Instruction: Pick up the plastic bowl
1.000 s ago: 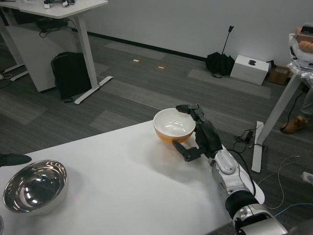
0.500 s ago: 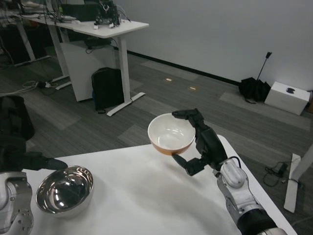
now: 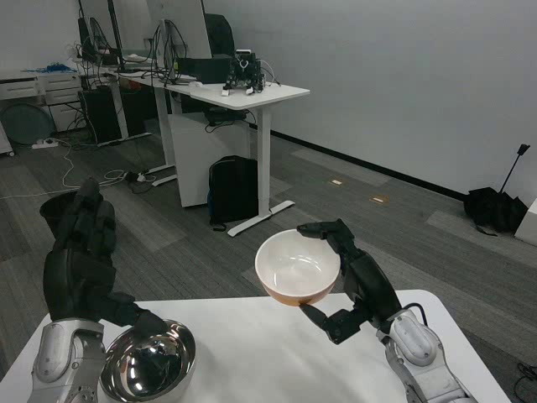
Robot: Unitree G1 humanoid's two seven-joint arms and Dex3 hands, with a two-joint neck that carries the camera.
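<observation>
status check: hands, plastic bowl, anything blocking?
Right hand grips plastic bowl, lifted off white table. Left hand raised, empty, above steel bowl. Nothing blocking.

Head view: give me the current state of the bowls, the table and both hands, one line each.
plastic bowl: lifted clear of the table, upright, nothing visible inside, held at its rim.
right robot hand: grips the plastic bowl from its right side.
left robot hand: raised, fingers apart, holds nothing.
metal bowl: upright on the table beside the left robot hand, nothing visible inside.
white table: carries only the metal bowl in view.
</observation>
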